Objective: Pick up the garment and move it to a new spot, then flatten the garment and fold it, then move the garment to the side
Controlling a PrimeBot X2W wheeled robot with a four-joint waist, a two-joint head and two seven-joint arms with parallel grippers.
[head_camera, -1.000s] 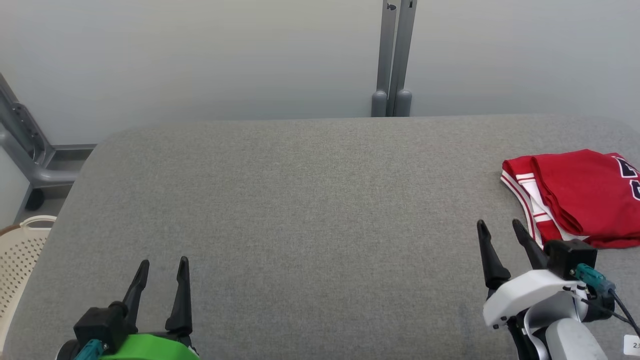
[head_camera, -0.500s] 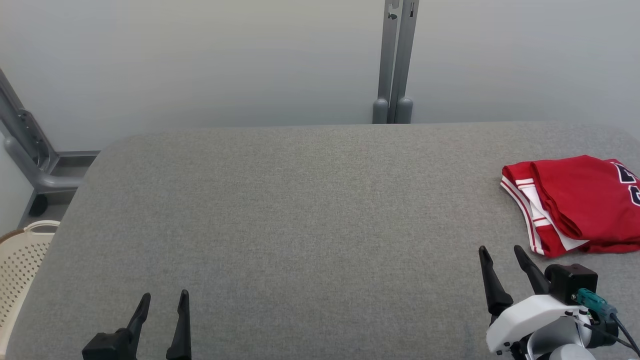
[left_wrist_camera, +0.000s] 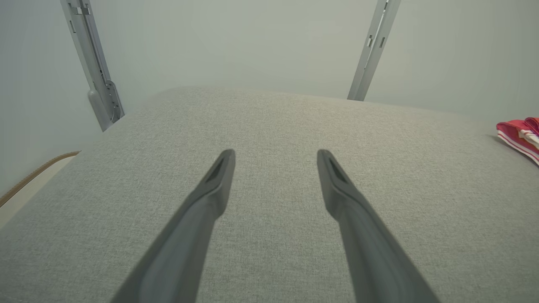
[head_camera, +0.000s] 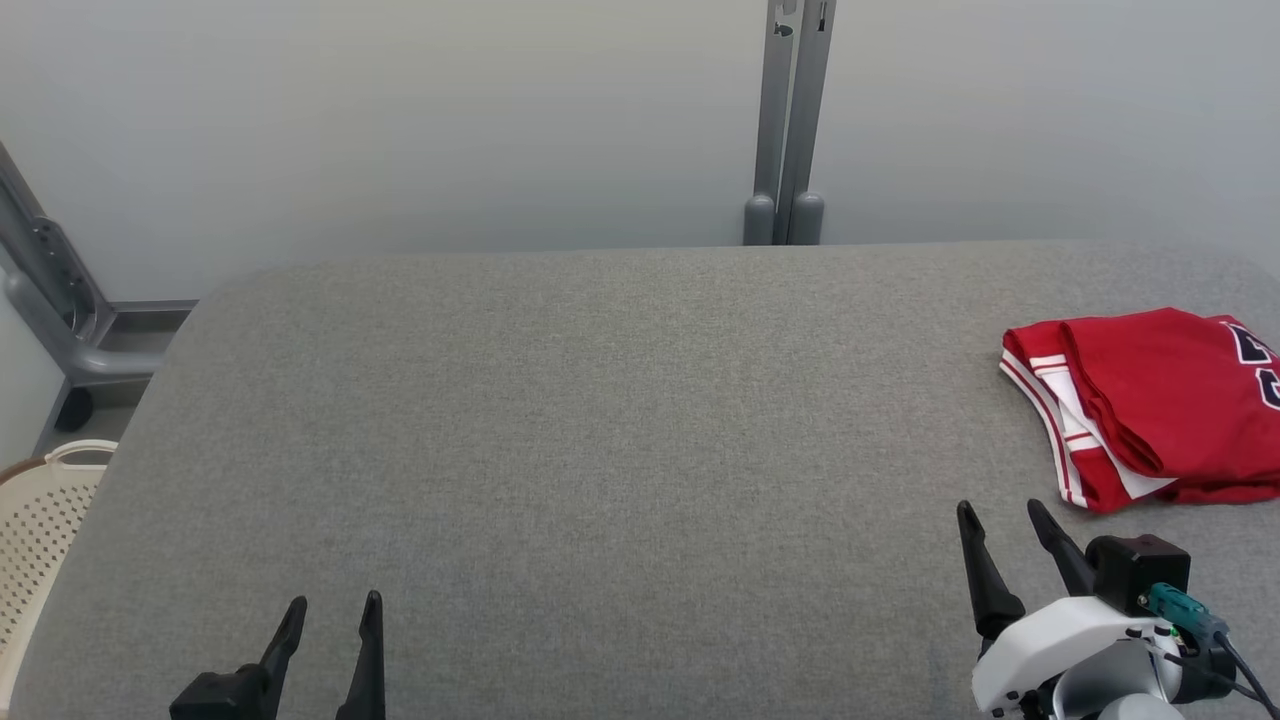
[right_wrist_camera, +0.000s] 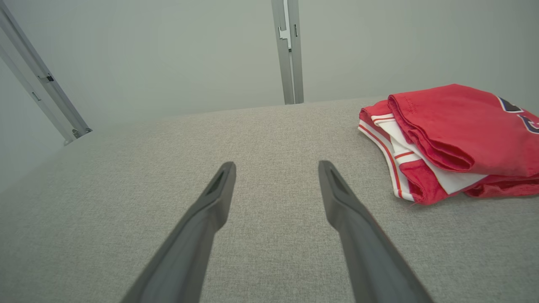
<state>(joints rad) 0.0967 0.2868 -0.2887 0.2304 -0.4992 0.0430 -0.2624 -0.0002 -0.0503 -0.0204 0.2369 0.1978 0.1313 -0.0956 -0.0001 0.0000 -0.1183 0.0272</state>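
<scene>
Left gripper [head_camera: 335,600]: I am seeing it hovering over the near left of the grey table [head_camera: 620,420], fingers standing wide apart and gripping nothing.
Right gripper [head_camera: 1000,507]: it is hovering at the near right, fingers likewise spread wide and empty.
Garment [head_camera: 1150,400]: a red jersey with white trim is lying folded on the table's right side, just beyond the right gripper's tips and apart from them.
Cream basket [head_camera: 40,520]: it is showing off the table's left edge.
Grey post [head_camera: 790,120]: it is standing against the wall behind the far edge.
</scene>
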